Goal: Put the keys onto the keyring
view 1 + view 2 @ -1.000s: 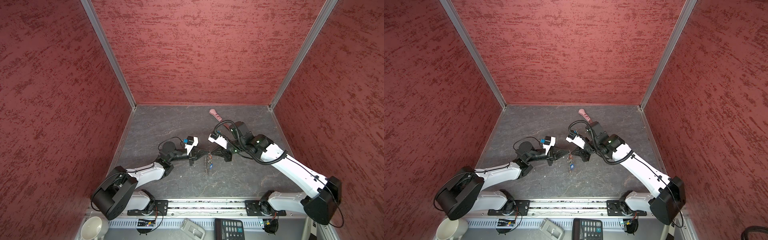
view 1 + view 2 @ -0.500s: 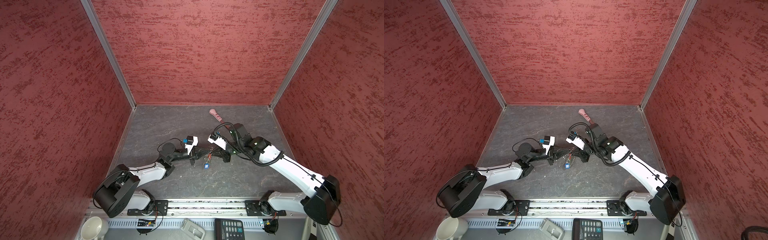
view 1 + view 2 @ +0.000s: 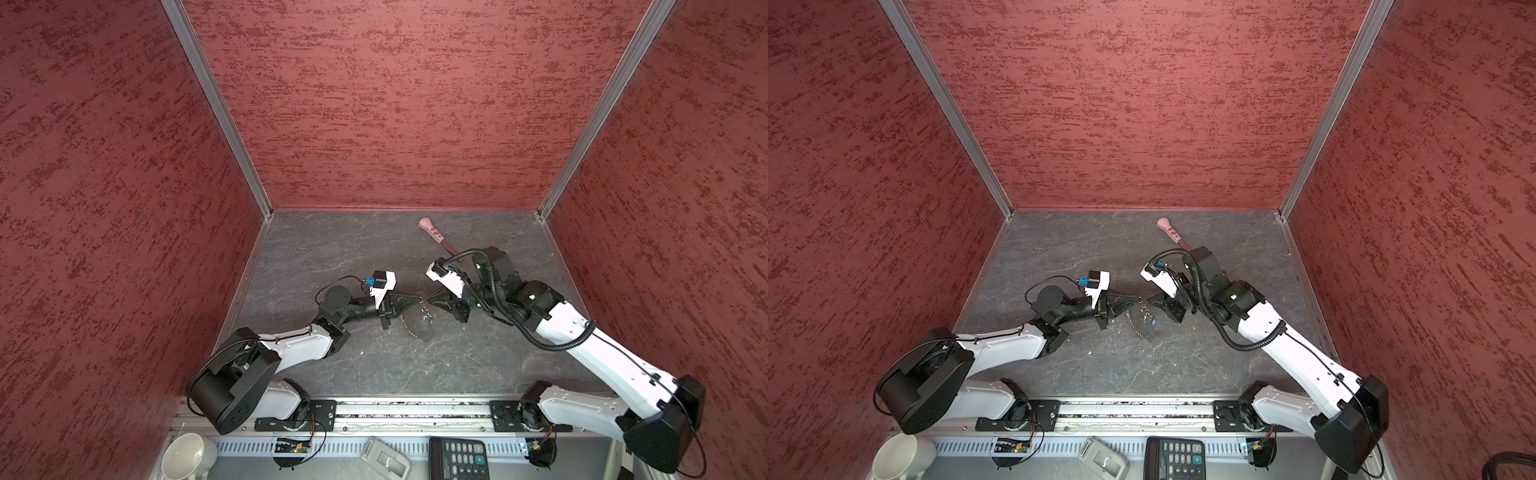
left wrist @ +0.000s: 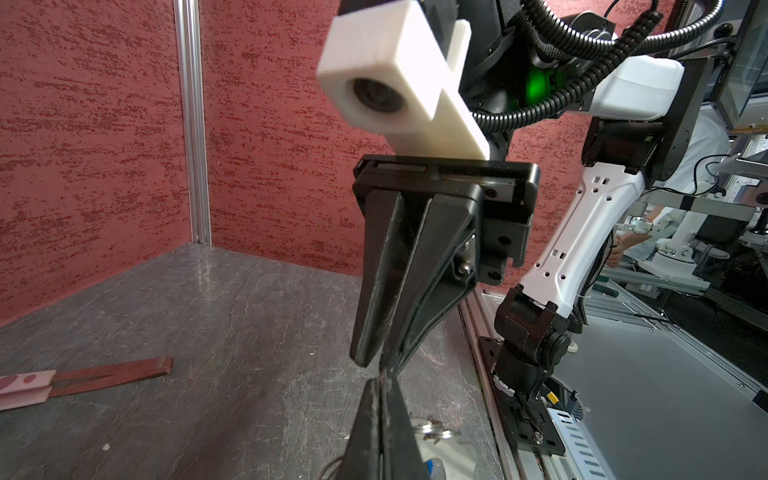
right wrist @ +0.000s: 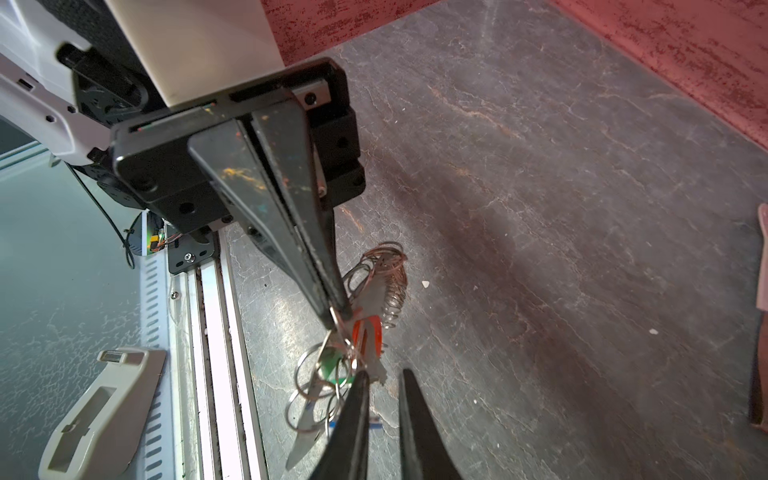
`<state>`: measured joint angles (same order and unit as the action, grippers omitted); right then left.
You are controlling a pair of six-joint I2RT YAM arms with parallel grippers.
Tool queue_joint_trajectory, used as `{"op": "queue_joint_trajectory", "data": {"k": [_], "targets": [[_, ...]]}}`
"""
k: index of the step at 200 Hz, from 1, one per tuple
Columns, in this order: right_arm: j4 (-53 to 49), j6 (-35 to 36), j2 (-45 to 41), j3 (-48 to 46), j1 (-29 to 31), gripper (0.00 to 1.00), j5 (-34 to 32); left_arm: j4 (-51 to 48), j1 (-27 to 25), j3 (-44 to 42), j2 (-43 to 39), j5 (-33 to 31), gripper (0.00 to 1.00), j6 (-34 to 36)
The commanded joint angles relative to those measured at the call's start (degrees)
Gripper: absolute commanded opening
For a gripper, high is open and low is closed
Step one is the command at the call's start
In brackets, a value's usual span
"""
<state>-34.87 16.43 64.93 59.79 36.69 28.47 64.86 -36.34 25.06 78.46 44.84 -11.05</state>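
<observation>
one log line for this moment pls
left gripper: shut on keyring | right gripper: open, tips by keys | keyring: hanging from left gripper

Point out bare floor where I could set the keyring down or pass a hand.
Free: back-left floor between left wall and pink-handled tool; front strip between keyring and rail. Crowded: centre, where left gripper and right gripper meet at the keyring.

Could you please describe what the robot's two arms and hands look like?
The left arm and right arm have white shells and black joints; a black corrugated cable runs along the right one. The left hand and right hand each have tapered black fingers and a white camera block; the left's carry orange paint flecks.
</observation>
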Motion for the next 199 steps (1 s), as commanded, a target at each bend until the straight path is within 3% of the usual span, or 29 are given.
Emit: {"op": "queue_joint_trajectory", "data": {"k": [1,86,156,199], "targets": [[3.1,0.5,-1.8,-1.7,-0.2,0.2,3.2,3.8,-0.2,-0.2,0.5,0.3,0.0,0.1],[3.1,2.6,1.0,-1.5,-0.2,0.2,8.5,6.7,-0.2,-0.1,1.6,4.0,0.0,-1.8],[1.6,3.5,2.2,-2.0,-0.2,0.02,12.2,8.3,-0.2,0.1,2.0,4.4,0.0,-2.8],[2.8,3.3,2.1,-3.1,-0.2,0.04,12.2,10.2,-0.2,0.1,2.2,3.5,0.0,-4.0]]}}
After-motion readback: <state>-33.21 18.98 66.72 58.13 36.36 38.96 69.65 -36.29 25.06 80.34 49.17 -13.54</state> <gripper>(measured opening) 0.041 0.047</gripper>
